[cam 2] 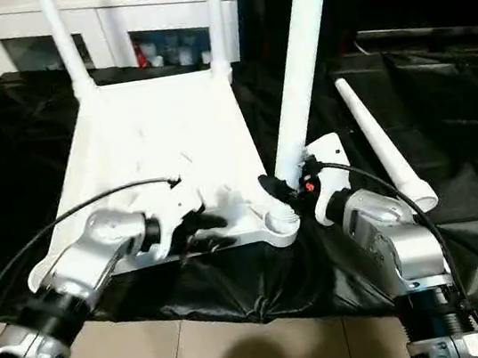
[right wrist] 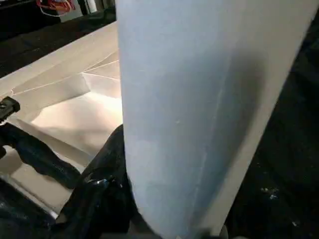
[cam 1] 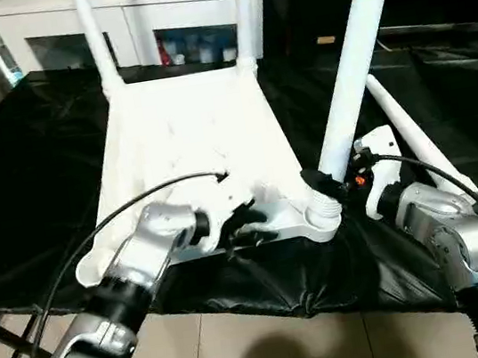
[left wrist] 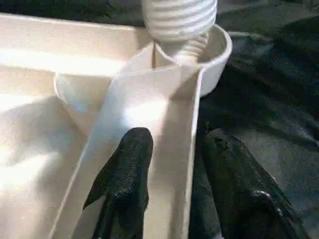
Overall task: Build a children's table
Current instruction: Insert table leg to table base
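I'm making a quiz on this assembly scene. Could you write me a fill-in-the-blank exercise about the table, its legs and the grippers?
1. The table top lies upside down on a ______ sheet.
2. The number of legs already standing in its far corners is ______.
3. The right gripper holds a leg whose ribbed end sits in the near ______ corner socket.
4. The left gripper straddles the table top's near ______.

Missing words: black; two; right; rim

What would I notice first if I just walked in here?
Probably the upside-down white table on the black sheet, with two legs already standing at its far corners. Next, the tall white leg that the right end effector holds over the near corner socket. A spare leg lies beside it.
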Tool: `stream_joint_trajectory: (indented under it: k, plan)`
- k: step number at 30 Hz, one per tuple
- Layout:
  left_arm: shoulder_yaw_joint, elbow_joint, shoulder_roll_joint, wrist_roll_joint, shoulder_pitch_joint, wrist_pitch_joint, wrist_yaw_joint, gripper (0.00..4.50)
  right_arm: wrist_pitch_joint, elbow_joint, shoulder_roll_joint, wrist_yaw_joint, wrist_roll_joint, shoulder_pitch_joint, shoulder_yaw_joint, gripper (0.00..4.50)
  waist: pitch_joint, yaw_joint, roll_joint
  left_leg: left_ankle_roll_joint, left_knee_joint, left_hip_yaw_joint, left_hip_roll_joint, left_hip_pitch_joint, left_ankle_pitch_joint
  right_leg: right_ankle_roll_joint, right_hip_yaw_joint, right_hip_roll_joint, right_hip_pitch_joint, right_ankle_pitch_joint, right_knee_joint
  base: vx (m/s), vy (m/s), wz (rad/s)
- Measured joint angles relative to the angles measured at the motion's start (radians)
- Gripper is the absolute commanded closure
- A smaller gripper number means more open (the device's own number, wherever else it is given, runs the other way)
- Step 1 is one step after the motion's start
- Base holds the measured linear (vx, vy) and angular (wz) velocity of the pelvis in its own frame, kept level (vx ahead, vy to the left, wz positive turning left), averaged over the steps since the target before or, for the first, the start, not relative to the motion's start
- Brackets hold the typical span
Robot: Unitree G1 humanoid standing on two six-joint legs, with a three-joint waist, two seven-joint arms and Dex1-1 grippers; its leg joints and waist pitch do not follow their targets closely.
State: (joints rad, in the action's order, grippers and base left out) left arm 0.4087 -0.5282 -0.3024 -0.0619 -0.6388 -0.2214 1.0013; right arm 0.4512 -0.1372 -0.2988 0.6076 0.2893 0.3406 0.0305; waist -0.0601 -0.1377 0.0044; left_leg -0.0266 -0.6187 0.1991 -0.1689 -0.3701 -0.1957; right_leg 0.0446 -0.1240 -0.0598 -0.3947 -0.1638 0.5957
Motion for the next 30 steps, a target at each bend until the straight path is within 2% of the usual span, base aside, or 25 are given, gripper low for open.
stream_joint_trajectory:
  k: [4, 5, 7, 11, 15, 20, 26, 30]
  plan:
    - [0.0, -0.036, 0.01, 0.009, -0.002, 0.003, -0.009, 3.03, 0.0, 0.0, 0.0, -0.011, -0.011, 0.0, 0.0, 2.6, 0.0, 0.0, 0.0, 0.0, 0.0, 0.0, 0.0, 0.0, 0.0, 0.0, 0.0, 0.0, 0.0, 0.0, 0.0, 0.0, 0.0, 0.0]
    - [0.0, -0.052, 0.017, 0.013, -0.004, 0.006, -0.012, 3.27, 0.0, 0.0, 0.0, -0.013, -0.012, 0.0, 0.0, 2.6, 0.0, 0.0, 0.0, 0.0, 0.0, 0.0, 0.0, 0.0, 0.0, 0.0, 0.0, 0.0, 0.0, 0.0, 0.0, 0.0, 0.0, 0.0]
    - [0.0, -0.067, 0.023, 0.017, -0.01, 0.016, -0.004, 3.33, 0.0, 0.0, 0.0, -0.015, -0.013, 0.0, 0.0, 2.6, 0.0, 0.0, 0.0, 0.0, 0.0, 0.0, 0.0, 0.0, 0.0, 0.0, 0.0, 0.0, 0.0, 0.0, 0.0, 0.0, 0.0, 0.0]
    - [0.0, -0.1, 0.035, 0.02, -0.025, 0.035, 0.0, 3.78, 0.0, 0.0, 0.001, -0.018, -0.013, 0.0, -0.006, 2.6, 0.0, 0.0, 0.0, 0.0, 0.0, 0.0, 0.0, 0.001, 0.0, 0.0, 0.0, 0.0, 0.001, 0.0, 0.0, 0.0, 0.0, 0.0]
    - [0.001, -0.117, 0.036, 0.029, -0.034, 0.046, 0.007, 4.05, 0.005, 0.002, 0.0, -0.013, -0.013, 0.0, -0.009, 2.6, 0.0, 0.004, 0.0, 0.0, 0.0, 0.0, 0.0, 0.002, 0.0, 0.0, 0.0, 0.0, 0.001, 0.0, 0.0, 0.0, 0.0, 0.0]
    - [0.002, -0.132, 0.035, 0.047, -0.044, 0.061, 0.023, 4.45, 0.019, 0.012, -0.011, 0.007, -0.017, 0.0, -0.038, 2.6, 0.0, 0.017, 0.0, 0.0, 0.0, 0.0, 0.0, 0.003, 0.0, 0.0, 0.0, 0.0, 0.003, 0.0, -0.001, 0.0, 0.0, 0.0]
    - [0.013, -0.157, 0.029, 0.074, -0.076, 0.045, 0.015, 4.5, 0.013, -0.029, -0.016, 0.012, -0.026, 0.035, -0.04, 2.6, 0.0, 0.034, 0.0, 0.0, 0.0, 0.0, 0.0, 0.003, 0.0, 0.0, 0.0, 0.0, 0.003, 0.0, 0.0, 0.0, 0.0, 0.0]
    - [-0.004, -0.161, 0.015, 0.082, -0.082, 0.03, -0.012, 4.5, 0.003, -0.064, -0.017, 0.01, -0.027, 0.06, -0.039, 2.6, 0.0, 0.048, 0.0, 0.0, 0.0, 0.0, 0.0, 0.003, 0.0, 0.0, 0.0, 0.0, 0.002, 0.0, 0.0, 0.0, 0.0, 0.0]
